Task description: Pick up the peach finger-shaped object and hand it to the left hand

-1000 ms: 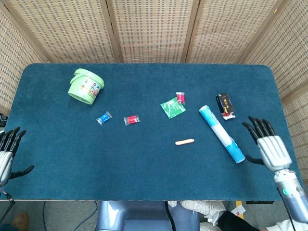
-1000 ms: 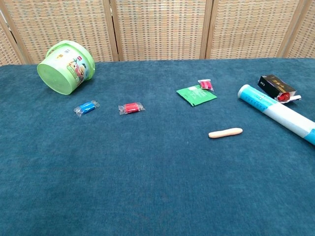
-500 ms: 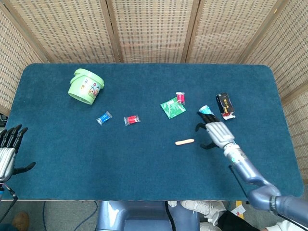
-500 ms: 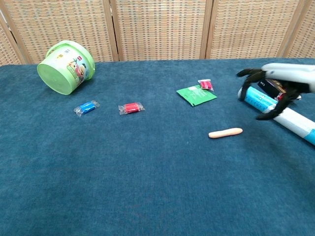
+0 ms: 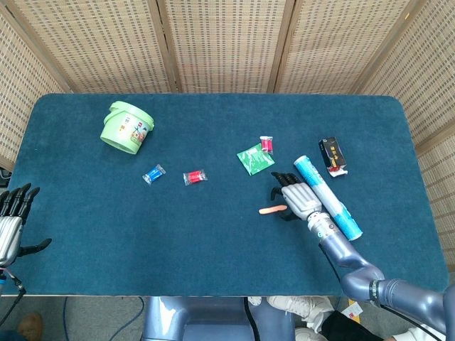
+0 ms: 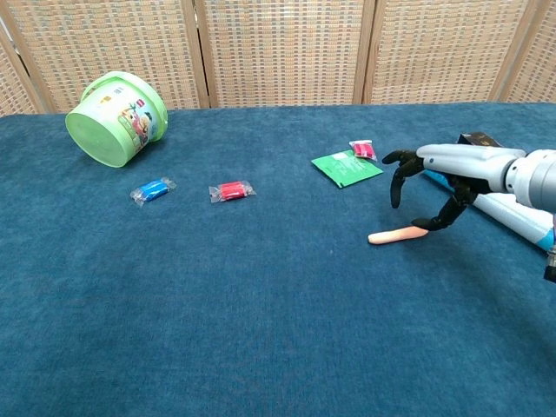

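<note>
The peach finger-shaped object (image 5: 272,209) (image 6: 396,235) lies flat on the blue table cloth, right of the middle. My right hand (image 5: 293,197) (image 6: 432,182) hovers just over its right end, palm down, fingers spread and curled downward; a fingertip is at or very near the object's end, with nothing held. At the table's near left corner my left hand (image 5: 11,220) is open with its fingers spread; it is out of the chest view.
A white-and-blue tube (image 5: 327,198) (image 6: 508,205) lies just right of my right hand, with a black box (image 5: 332,155) beyond it. A green packet (image 5: 254,158), red sweets (image 5: 194,177) and a blue sweet (image 5: 153,174) lie mid-table. A green bucket (image 5: 126,128) lies tipped at far left.
My right hand has swept left from the table's right edge, over the tube, and come down to the peach object's right end. The left hand has barely moved.
</note>
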